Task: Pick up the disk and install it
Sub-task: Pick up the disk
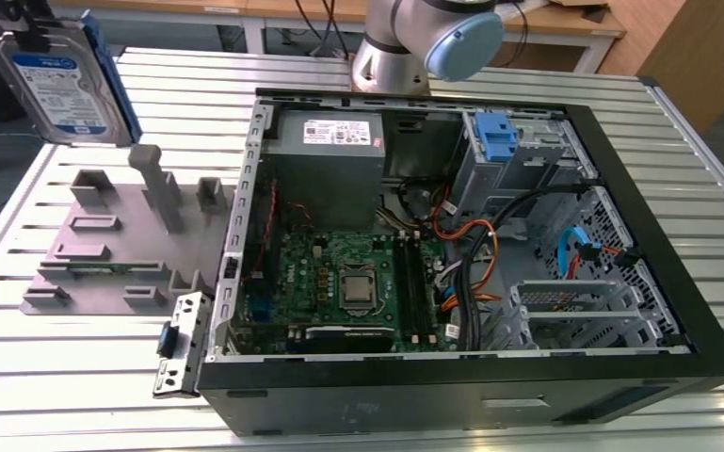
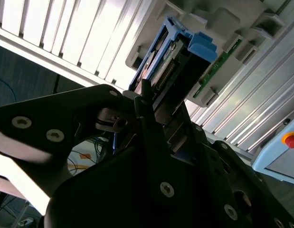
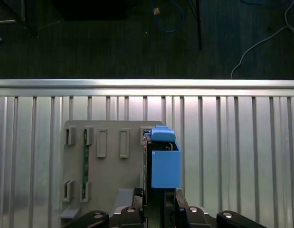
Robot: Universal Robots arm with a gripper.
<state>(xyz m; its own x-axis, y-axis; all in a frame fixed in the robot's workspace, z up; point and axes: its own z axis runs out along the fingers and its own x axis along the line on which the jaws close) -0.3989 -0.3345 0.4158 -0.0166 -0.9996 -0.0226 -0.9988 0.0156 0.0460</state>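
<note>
In the exterior view, you see the disk (image 1: 63, 85), a flat silver-metal slab with a white-and-blue label and blue plastic side rails. It stands on edge in the air above the ribbed aluminium table (image 1: 72, 377), to the exterior view's left of the open black computer case (image 1: 682, 282). The black end effector (image 1: 25, 24) pinches its upper edge. Below it lies a grey moulded fixture (image 1: 98, 254) of posts and slots. Inside the case sit a green motherboard (image 1: 336, 273), a grey power-supply box (image 1: 330, 141) and a tall blue clip (image 1: 496, 137). The silver arm (image 1: 399, 47), with its blue-capped joint, rises behind the case.

In the second wrist view, the end effector (image 2: 156, 111) has its matte black fingers (image 2: 147, 102) closed tight on the disk (image 2: 177, 57). A green memory stick (image 2: 218, 64) stands in the fixture (image 2: 222, 19).

In the first wrist view, you look along the disk (image 3: 165, 166), held edge-on in the end effector (image 3: 158, 202) just beside the fixture (image 3: 109, 175).
</note>
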